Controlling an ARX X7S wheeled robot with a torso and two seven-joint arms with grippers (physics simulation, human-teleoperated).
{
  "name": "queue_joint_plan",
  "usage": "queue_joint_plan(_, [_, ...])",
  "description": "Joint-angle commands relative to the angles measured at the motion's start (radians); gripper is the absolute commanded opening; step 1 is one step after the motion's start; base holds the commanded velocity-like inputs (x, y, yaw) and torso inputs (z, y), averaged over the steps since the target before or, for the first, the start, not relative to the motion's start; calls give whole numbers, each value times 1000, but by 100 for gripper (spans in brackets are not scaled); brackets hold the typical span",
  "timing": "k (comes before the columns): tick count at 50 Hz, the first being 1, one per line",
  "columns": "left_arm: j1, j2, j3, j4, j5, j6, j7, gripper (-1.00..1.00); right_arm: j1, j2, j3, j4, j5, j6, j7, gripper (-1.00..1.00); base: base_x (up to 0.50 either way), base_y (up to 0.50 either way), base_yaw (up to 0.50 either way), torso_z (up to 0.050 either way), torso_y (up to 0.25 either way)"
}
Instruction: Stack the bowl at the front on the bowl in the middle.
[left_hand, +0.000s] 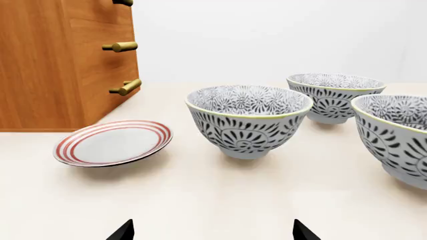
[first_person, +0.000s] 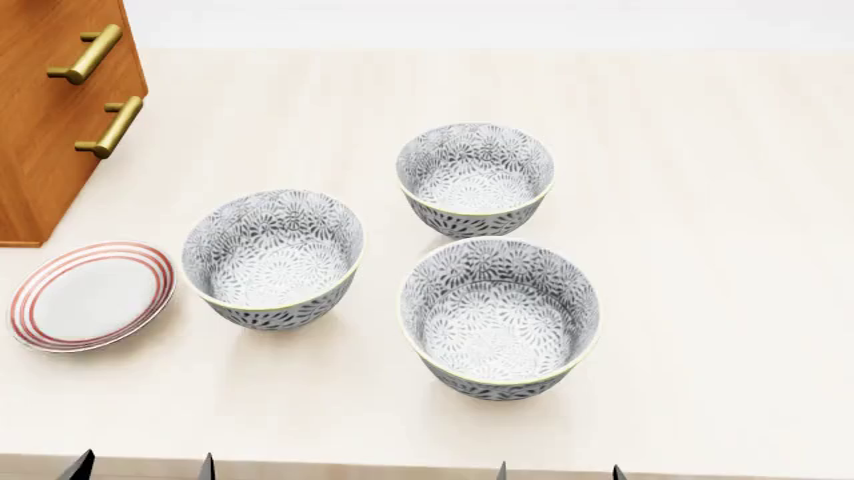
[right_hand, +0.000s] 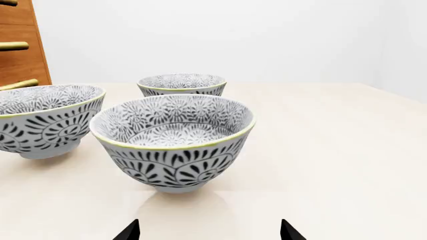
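Three black-and-white patterned bowls stand on the cream table. The front bowl (first_person: 501, 318) (right_hand: 173, 142) (left_hand: 393, 135) is nearest me, straight ahead of my right gripper (first_person: 561, 472) (right_hand: 209, 231). The middle bowl (first_person: 274, 258) (left_hand: 248, 120) (right_hand: 43, 120) sits to its left and slightly farther back, ahead of my left gripper (first_person: 142, 468) (left_hand: 213, 232). The back bowl (first_person: 474, 180) (left_hand: 335, 96) (right_hand: 181, 85) is farthest. Both grippers hover at the table's near edge, open, with nothing between their fingers.
A white plate with red rings (first_person: 91, 295) (left_hand: 113, 142) lies at the left. Behind it stands a wooden drawer cabinet with brass handles (first_person: 54, 100) (left_hand: 67, 60). The table (first_person: 721, 200) stretches out to the right of the bowls.
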Motion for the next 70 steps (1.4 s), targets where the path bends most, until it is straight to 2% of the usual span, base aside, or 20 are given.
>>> queue_joint_plan(1, [-2, -30, 37, -8, -30, 7, -37, 100, 2, 13, -17, 9, 13, -7, 17, 100, 0, 0, 0, 0, 0])
queue_joint_plan(15, [-5, -59, 70, -1, -52, 8, -75, 100, 2, 51, -64, -12, 41, 10, 75, 100, 0, 0, 0, 0, 0])
queue_joint_plan(21, [-8, -66, 76, 57, -71, -40, -88, 100, 8, 62, -69, -52, 98, 60, 59, 100, 0, 0, 0, 0, 0])
queue_joint_plan(23, [-26, -74, 81, 133, -68, -117, -97, 100, 22, 76, -70, -139, 100, 157, 70, 100, 0, 0, 0, 0, 0])
queue_joint_plan(26, [-112, -80, 75, 253, -124, -339, -93, 100, 70, 102, -64, -280, 105, 304, 88, 100, 0, 0, 0, 0, 0])
queue_joint_plan(28, [-141, -81, 79, 278, -122, -380, -106, 100, 105, 114, -59, -309, 122, 368, 83, 100, 0, 0, 0, 0, 0])
queue_joint_plan(29, [-183, -82, 73, 319, -159, -475, -97, 100, 149, 125, -40, -341, 156, 443, 74, 100, 0, 0, 0, 0, 0])
queue_joint_plan(31, [-223, -78, 77, 332, -141, -490, -125, 100, 194, 137, -27, -367, 177, 511, 73, 100, 0, 0, 0, 0, 0])
queue_joint_plan(32, [-265, -79, 77, 353, -163, -560, -120, 100, 246, 147, -9, -404, 204, 591, 74, 100, 0, 0, 0, 0, 0])
queue_joint_plan(38, [-365, -79, 87, 399, -156, -623, -157, 100, 376, 178, -11, -501, 227, 789, 101, 100, 0, 0, 0, 0, 0])
queue_joint_plan(41, [-410, -79, 79, 419, -169, -671, -167, 100, 416, 188, -13, -520, 231, 838, 108, 100, 0, 0, 0, 0, 0])
queue_joint_plan(47, [-460, -85, 78, 459, -183, -728, -188, 100, 473, 197, -1, -526, 243, 890, 116, 100, 0, 0, 0, 0, 0])
queue_joint_plan(61, [-454, -105, 89, 473, -200, -721, -203, 100, 493, 181, 21, -501, 237, 913, 167, 100, 0, 3, 0, 0, 0])
queue_joint_plan(70, [-449, -115, 99, 462, -197, -701, -216, 100, 492, 185, -2, -495, 232, 910, 174, 100, 0, 500, 0, 0, 0])
